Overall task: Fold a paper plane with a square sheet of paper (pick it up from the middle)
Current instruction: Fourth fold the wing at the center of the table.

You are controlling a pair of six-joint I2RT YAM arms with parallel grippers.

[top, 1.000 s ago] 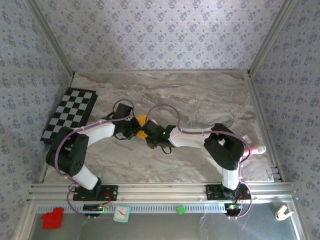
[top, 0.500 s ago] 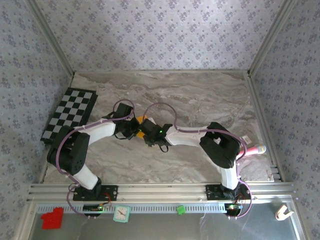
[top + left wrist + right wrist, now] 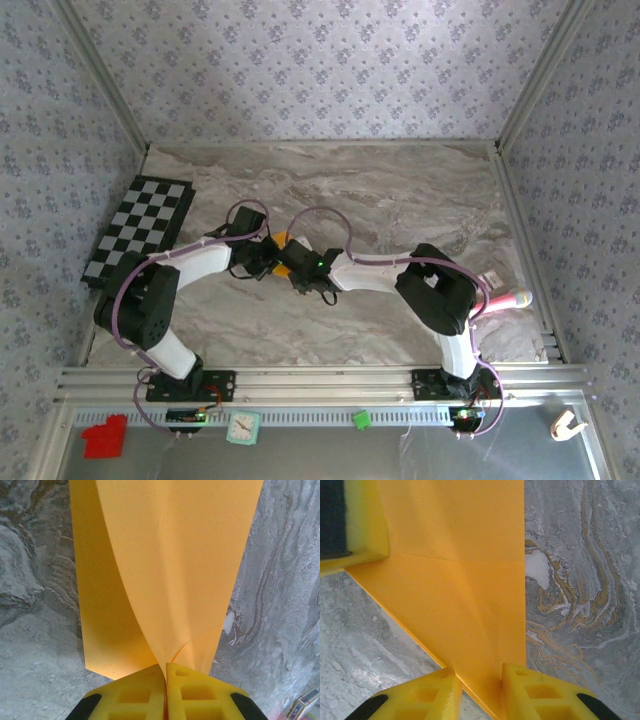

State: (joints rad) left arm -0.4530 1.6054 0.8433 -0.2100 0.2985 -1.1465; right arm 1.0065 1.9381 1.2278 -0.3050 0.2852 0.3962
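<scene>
Paper [image 3: 165, 570] sits pinched in the left claw [image 3: 165, 672], fanning forward.

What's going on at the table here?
Both arms meet over an orange paper sheet in the middle of the marble table. The left gripper is shut on one edge, and the pinched layer curves up from the rest. The right gripper is open, its fingers straddling a pointed corner of the sheet. One crease shows, but no plane shape yet.

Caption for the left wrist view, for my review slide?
Left pincer shut on the orange sheet of paper, its pinched layer curling over a flatter layer on the marbled table.
</scene>
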